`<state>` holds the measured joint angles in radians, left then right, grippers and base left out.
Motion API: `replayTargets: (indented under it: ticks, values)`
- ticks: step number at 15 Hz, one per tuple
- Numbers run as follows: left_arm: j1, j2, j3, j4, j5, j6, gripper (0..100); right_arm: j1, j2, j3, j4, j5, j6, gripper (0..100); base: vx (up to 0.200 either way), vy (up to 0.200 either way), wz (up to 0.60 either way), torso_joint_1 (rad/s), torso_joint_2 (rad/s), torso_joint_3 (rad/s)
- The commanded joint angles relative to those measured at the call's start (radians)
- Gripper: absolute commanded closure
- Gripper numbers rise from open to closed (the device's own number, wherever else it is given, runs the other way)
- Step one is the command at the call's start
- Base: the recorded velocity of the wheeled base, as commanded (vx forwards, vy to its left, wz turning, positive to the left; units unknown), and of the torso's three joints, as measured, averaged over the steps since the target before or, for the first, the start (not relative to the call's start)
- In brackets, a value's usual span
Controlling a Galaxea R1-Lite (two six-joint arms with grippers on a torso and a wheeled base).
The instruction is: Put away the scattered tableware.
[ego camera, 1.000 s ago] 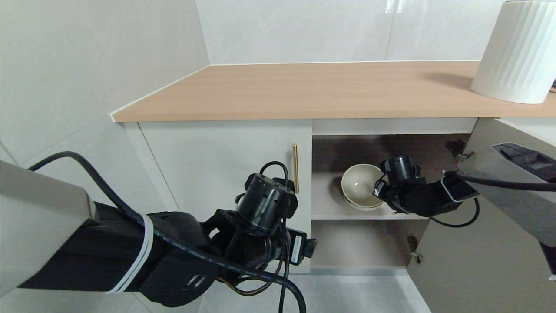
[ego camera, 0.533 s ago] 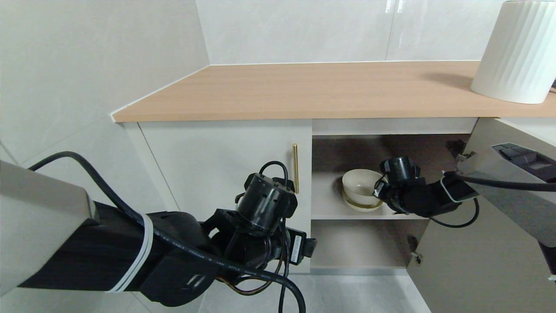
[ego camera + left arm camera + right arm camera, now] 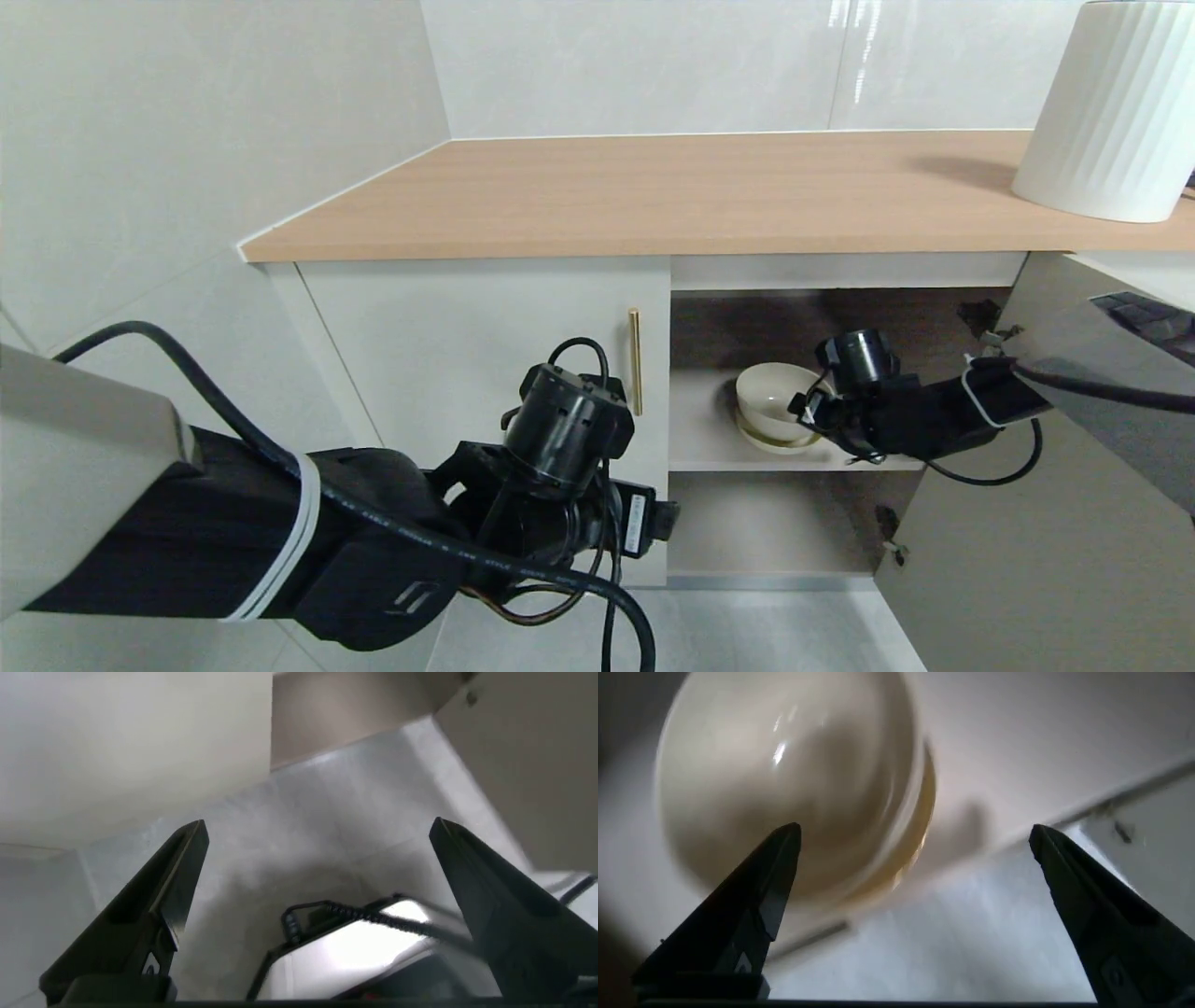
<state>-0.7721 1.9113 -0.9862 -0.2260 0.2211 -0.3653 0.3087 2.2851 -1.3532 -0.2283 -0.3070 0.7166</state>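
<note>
Just beyond parted right fingers [image 3: 752,910], bowl [image 3: 794,779]

Glossy cream ceramic bowls [image 3: 771,403], matt wood-grain countertop [image 3: 653,196], brushed brass-look handle [image 3: 635,359], glossy wall tiles [image 3: 653,65]

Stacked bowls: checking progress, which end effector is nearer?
Right. The right end effector is beside the stacked bowls on the shelf; the left end effector is lower, outside the cabinet.

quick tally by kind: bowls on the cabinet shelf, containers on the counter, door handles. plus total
bowls: 2, stacked on the cabinet shelf
white ribbed container: 1, on the countertop
gold door handle: 1
Total: 4
</note>
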Motion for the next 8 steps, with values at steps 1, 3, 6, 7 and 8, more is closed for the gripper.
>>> replayTargets:
  ticks: [1, 3, 6, 7, 8]
  values:
    - [0.030, -0.038, -0.005, 0.002, -0.014, -0.009, 0, 0.052, -0.199, 0.074, 0.145, 0.144, -0.025, 0, 0.000, 0.000, 0.00, 0.000, 0.00, 0.000]
    - [0.045, -0.070, 0.009, 0.004, -0.020, -0.050, 0, 0.079, -0.323, 0.088, 0.356, 0.278, -0.106, 0, 0.000, 0.000, 0.00, 0.000, 0.00, 0.000]
    - [0.077, -0.101, 0.067, 0.002, -0.022, -0.072, 0, 0.155, -0.458, 0.105, 0.569, 0.324, -0.190, 0, 0.000, 0.000, 0.00, 0.000, 0.00, 0.000]
    - [0.083, -0.113, 0.077, 0.002, -0.022, -0.073, 0, 0.181, -0.500, 0.132, 0.596, 0.324, -0.213, 0, 0.000, 0.000, 0.00, 0.000, 0.00, 0.000]
    - [0.083, -0.121, 0.095, 0.002, -0.031, -0.086, 0, 0.199, -0.535, 0.164, 0.601, 0.324, -0.233, 0, 0.000, 0.000, 0.00, 0.000, 0.00, 0.000]
